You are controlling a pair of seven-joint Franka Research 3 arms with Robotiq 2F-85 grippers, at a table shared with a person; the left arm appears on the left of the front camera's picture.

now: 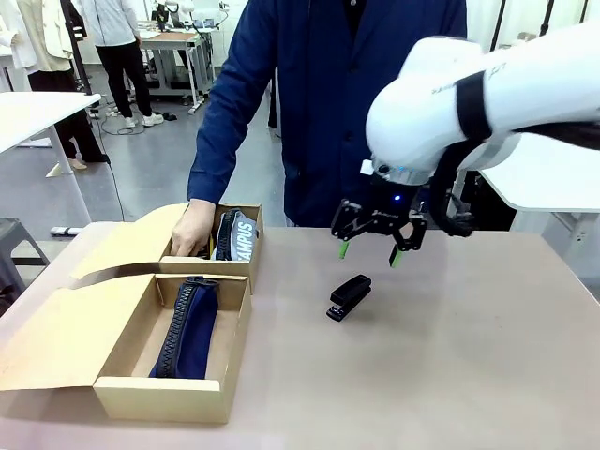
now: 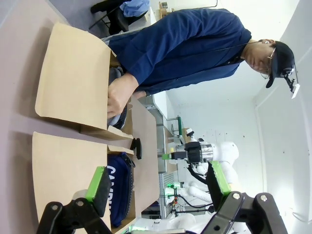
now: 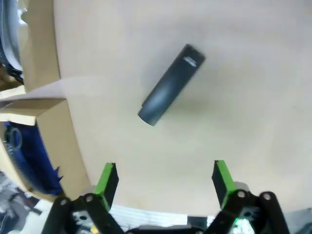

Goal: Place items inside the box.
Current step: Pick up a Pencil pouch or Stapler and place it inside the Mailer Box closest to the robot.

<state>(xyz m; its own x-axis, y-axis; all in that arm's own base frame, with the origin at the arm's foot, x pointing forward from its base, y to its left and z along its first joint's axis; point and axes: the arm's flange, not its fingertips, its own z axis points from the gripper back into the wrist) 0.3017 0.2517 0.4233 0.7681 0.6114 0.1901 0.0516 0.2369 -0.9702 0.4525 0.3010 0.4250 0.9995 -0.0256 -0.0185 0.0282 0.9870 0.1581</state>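
**Right gripper (image 1: 370, 254) poised above the stapler (image 1: 349, 296), jaws spread wide and empty.**
The stapler lies on the bare table (image 1: 487, 356), apart from the near box (image 1: 169, 398). For a sound pick, the wrist should probably turn so the fingers straddle the stapler's narrow width, descend about its middle, then close. That box appears to have room beside the navy pencil case (image 1: 187, 328).

You can read "CAMPUS" in pale letters on the grey-blue fabric pouch (image 1: 240, 237) in the far cardboard box (image 1: 208, 269).
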